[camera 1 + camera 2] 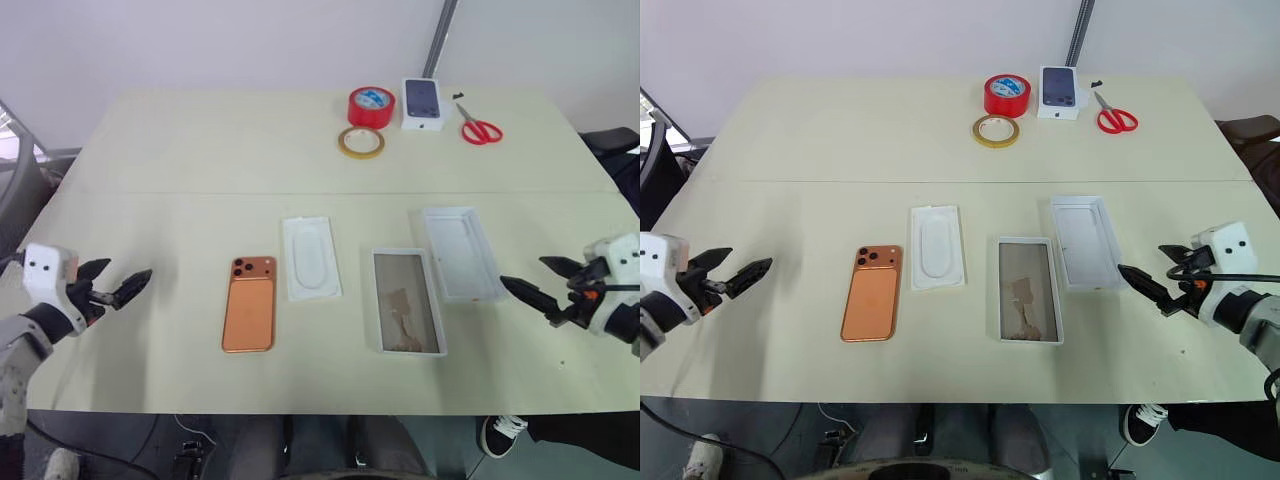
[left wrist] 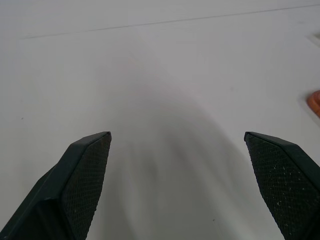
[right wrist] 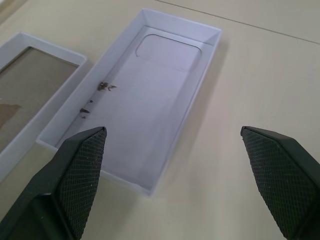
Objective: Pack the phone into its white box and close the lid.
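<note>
The copper-orange phone (image 1: 250, 303) lies camera side up on the pale table, left of centre. The white box (image 1: 405, 275) with its brownish floor lies open and empty to the right of centre. The all-white lid (image 1: 460, 252) rests inner face up just right of the box, close beside it. My left gripper (image 1: 130, 268) hovers open over the table's left edge, well left of the phone. My right gripper (image 1: 522, 270) stands open just right of the lid. In the right wrist view, the lid (image 3: 145, 90) lies ahead of the open right gripper (image 3: 173, 130).
A flat white insert (image 1: 311, 257) lies between the phone and the box. At the table's far side sit a red tape roll (image 1: 371, 106), a tan tape ring (image 1: 360, 142), a small white carton (image 1: 423, 104) and red scissors (image 1: 478, 127).
</note>
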